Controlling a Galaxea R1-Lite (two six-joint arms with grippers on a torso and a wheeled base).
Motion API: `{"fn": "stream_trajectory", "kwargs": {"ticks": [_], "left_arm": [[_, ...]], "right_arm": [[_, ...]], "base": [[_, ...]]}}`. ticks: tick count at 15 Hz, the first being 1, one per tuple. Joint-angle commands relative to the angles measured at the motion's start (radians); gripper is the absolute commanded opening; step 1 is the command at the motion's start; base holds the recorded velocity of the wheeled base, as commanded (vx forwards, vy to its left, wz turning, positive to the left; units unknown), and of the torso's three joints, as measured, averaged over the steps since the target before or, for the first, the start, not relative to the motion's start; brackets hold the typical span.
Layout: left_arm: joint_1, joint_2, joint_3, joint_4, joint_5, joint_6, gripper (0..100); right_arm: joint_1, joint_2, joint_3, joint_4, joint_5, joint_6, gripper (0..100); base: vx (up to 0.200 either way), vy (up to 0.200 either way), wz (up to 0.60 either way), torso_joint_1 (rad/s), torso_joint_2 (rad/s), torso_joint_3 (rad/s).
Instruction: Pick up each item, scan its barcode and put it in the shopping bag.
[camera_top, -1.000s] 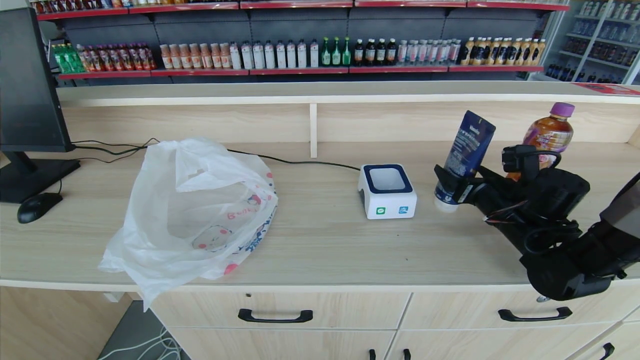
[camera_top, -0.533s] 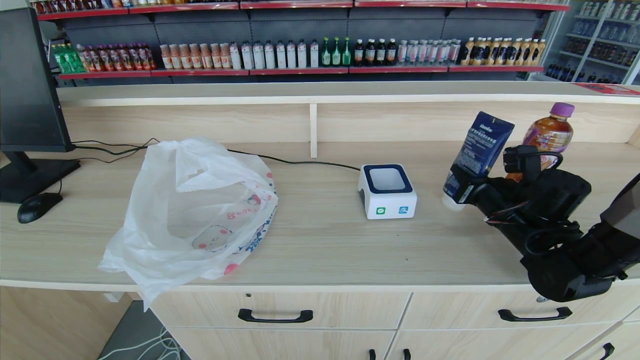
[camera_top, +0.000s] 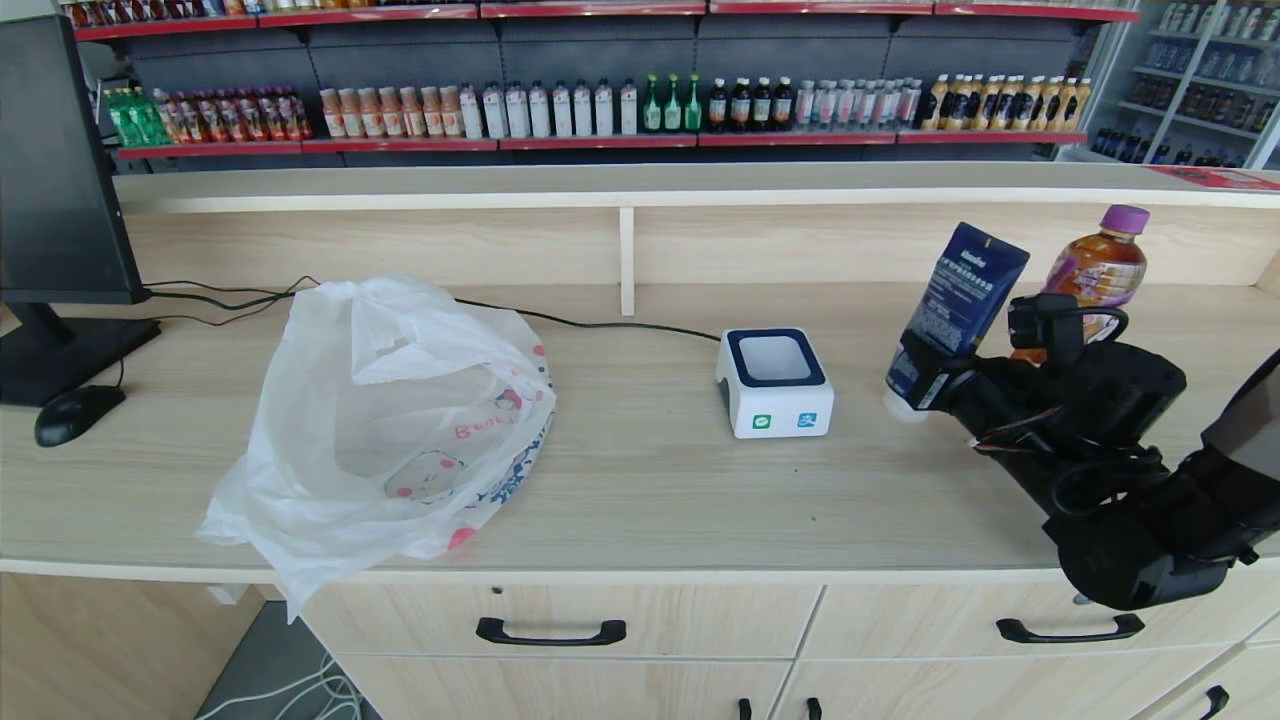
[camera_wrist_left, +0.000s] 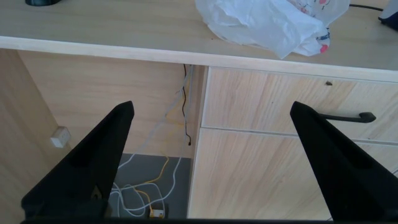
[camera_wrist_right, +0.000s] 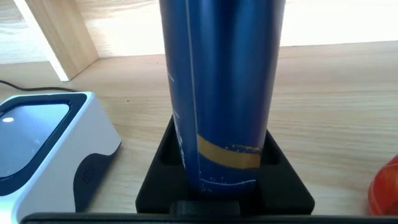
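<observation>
Holding the blue tube (camera_top: 957, 295) is my job right now. My right gripper (camera_top: 925, 385) is closed tight around its lower end, near the white cap. The tube is in the right part of the head picture and leans with its flat end toward the upper right. I cannot tell if the cap touches the counter (camera_top: 650, 480). From my right wrist, the tube (camera_wrist_right: 221, 93) stands between the black pads (camera_wrist_right: 283, 180) of the gripper (camera_wrist_right: 222, 180).

A little to the left of the tube, near the middle of the head picture, sits the white scanner (camera_top: 775, 385) with its window facing up. Just behind my gripper stands an orange drink bottle (camera_top: 1100, 262) with a purple cap. Far over in the left half lies the shopping bag (camera_top: 400, 420), white and crumpled, and its mouth looks open. My left gripper (camera_wrist_left: 211, 168) hangs low in front of the drawers, fingers spread wide, with nothing in it.

I think I am at the picking-up step, because the tube is only just gripped and not over the scanner yet. Next I should carry it over the window and turn the barcode to face down. I cannot see the barcode, so I may need to twist the tube. After that it goes in the bag.
</observation>
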Motion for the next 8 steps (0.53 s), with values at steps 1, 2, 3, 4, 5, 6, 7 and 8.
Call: {"fn": "stream_trajectory", "kwargs": {"ticks": [1, 2, 3, 4, 5, 6, 7, 8], "left_arm": [[0.000, 0.000, 0.000, 0.000, 0.000, 0.000, 100], [0.000, 0.000, 0.000, 0.000, 0.000, 0.000, 100], [0.000, 0.000, 0.000, 0.000, 0.000, 0.000, 100], [0.000, 0.000, 0.000, 0.000, 0.000, 0.000, 100], [0.000, 0.000, 0.000, 0.000, 0.000, 0.000, 100], [0.000, 0.000, 0.000, 0.000, 0.000, 0.000, 100], [0.000, 0.000, 0.000, 0.000, 0.000, 0.000, 100], [0.000, 0.000, 0.000, 0.000, 0.000, 0.002, 100]], "right_arm": [[0.001, -0.004, 0.002, -0.001, 0.000, 0.000, 0], [0.001, -0.006, 0.002, -0.001, 0.000, 0.000, 0], [0.002, -0.009, 0.000, -0.001, 0.000, 0.000, 0], [0.004, -0.015, -0.001, -0.001, 0.002, -0.002, 0], [0.005, -0.021, -0.001, -0.001, 0.002, 0.000, 0], [0.005, -0.030, -0.001, -0.001, 0.003, 0.000, 0], [0.007, -0.044, -0.001, -0.001, 0.005, 0.000, 0], [0.011, -0.069, 0.000, -0.001, 0.005, 0.001, 0]], "base": [[0.000, 0.000, 0.00, 0.000, 0.00, 0.000], [0.000, 0.000, 0.00, 0.000, 0.00, 0.000], [0.000, 0.000, 0.00, 0.000, 0.00, 0.000], [0.000, 0.000, 0.00, 0.000, 0.00, 0.000], [0.000, 0.000, 0.00, 0.000, 0.00, 0.000], [0.000, 0.000, 0.00, 0.000, 0.00, 0.000], [0.000, 0.000, 0.00, 0.000, 0.00, 0.000], [0.000, 0.000, 0.00, 0.000, 0.00, 0.000]]}}
